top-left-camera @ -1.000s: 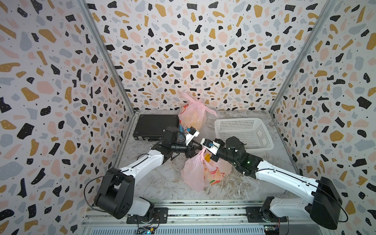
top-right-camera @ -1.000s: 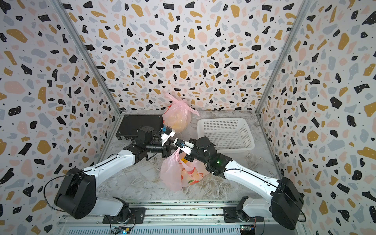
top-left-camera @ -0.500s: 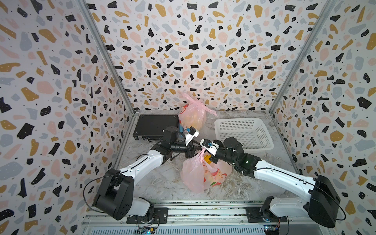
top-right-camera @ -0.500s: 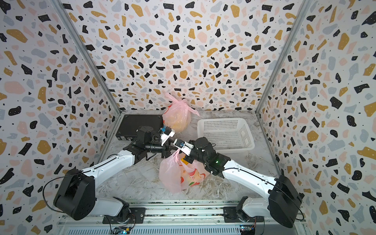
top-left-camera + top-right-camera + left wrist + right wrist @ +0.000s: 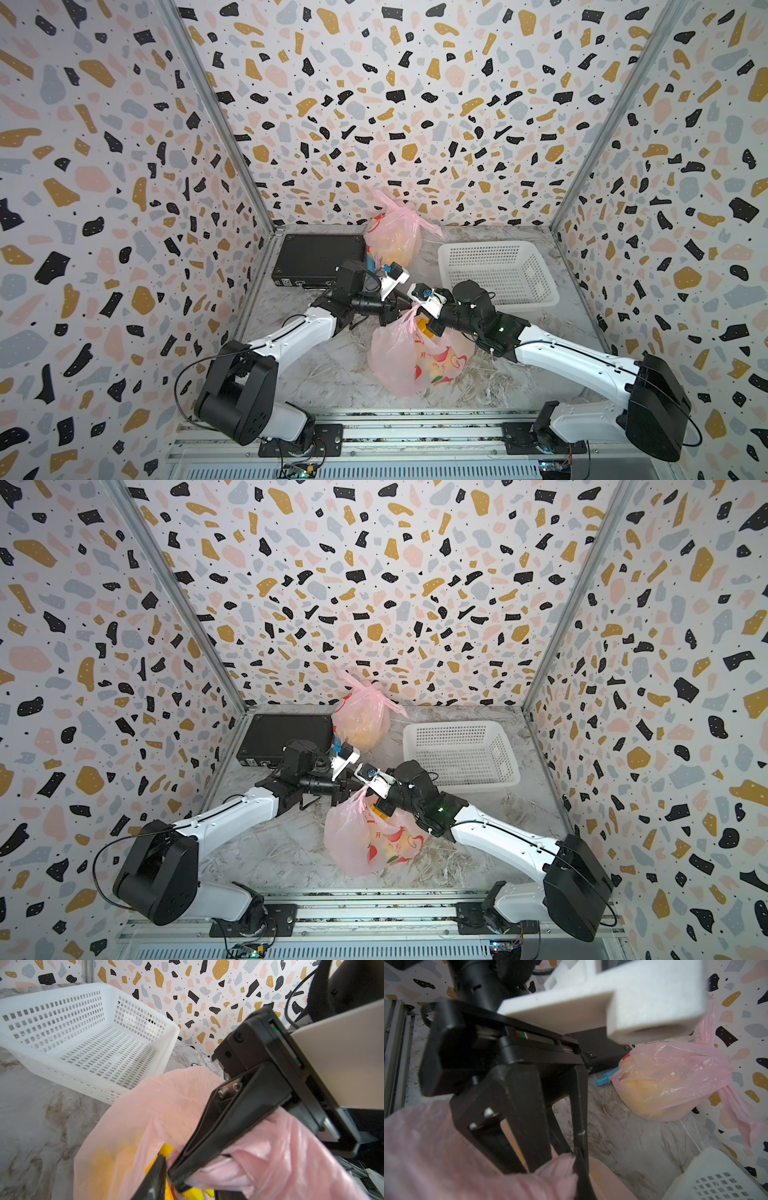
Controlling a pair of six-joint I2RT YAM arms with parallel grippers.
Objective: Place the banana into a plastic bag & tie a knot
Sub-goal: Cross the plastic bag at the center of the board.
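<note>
In both top views the two arms meet over the middle of the desk [image 5: 328,370]. The left tool [image 5: 398,311] and the right tool [image 5: 417,309] sit just beside each other at the gathered top of the pink plastic bag [image 5: 399,357]. The bag's belly rests on the desk, and the banana [image 5: 422,325] shows yellow inside its mouth. Little has shifted here over the last second. In the left wrist view the right tool [image 5: 178,1176] is together, clamped on a twisted handle of the bag. In the right wrist view the left tool [image 5: 556,1167] has drawn its jaws in around another wad of pink film; whether it pinches yet we cannot tell. We judge the bagging done and the knot-tying begun.
</note>
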